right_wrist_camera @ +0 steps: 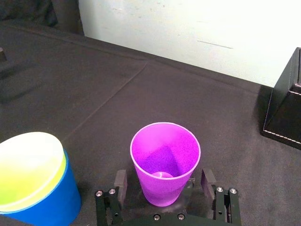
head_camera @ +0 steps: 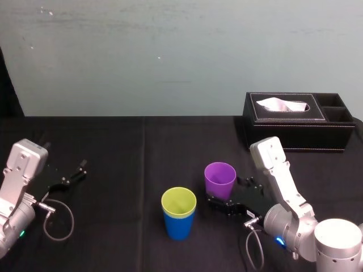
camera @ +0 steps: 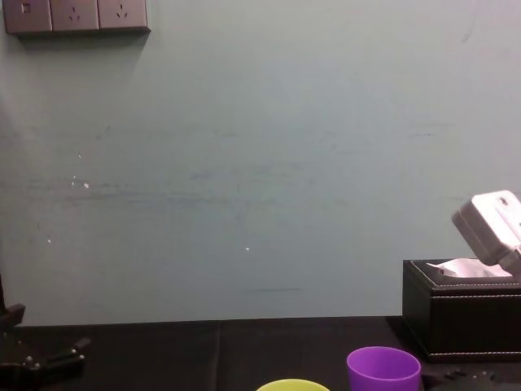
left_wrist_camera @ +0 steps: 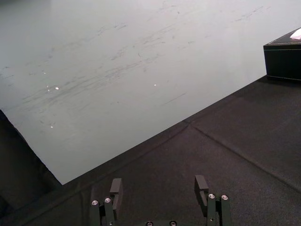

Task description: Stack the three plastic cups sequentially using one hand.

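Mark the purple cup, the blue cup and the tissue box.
purple cup (head_camera: 220, 180), head view, outer wall.
blue cup (head_camera: 179, 225), head view, outer wall.
tissue box (head_camera: 295, 135), head view, front wall.

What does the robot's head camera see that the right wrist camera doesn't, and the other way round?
Head view adds: the left gripper, open and parked on the left side of the black cloth, plus the whole tissue box with its white tissue.
Right wrist view adds: a look down into the purple cup, and the right gripper with its open fingers on either side of the cup's base, apparently not touching it.
Both share: the purple cup, the yellow-green cup sitting inside the blue cup, and the black cloth.
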{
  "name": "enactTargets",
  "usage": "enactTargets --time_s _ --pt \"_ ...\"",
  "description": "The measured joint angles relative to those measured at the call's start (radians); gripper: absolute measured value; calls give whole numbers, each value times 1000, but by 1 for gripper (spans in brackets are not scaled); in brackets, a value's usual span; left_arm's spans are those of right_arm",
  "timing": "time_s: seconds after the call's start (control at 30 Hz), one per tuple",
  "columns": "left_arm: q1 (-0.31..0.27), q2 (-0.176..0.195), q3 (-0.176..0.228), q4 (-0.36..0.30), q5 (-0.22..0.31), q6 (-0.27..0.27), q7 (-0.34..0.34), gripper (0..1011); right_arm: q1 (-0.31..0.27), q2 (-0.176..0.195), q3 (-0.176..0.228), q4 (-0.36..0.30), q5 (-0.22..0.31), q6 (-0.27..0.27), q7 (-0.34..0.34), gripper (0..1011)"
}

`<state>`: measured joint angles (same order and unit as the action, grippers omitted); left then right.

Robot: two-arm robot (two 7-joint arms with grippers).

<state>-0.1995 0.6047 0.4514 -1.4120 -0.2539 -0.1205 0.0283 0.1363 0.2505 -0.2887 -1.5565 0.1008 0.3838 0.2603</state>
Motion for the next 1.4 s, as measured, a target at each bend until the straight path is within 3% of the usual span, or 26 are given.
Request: enactTargets --time_s 1.4 --pt "0 0 0 0 0 0 0 1000 48 -43 3 58 -13 11 0 1004"
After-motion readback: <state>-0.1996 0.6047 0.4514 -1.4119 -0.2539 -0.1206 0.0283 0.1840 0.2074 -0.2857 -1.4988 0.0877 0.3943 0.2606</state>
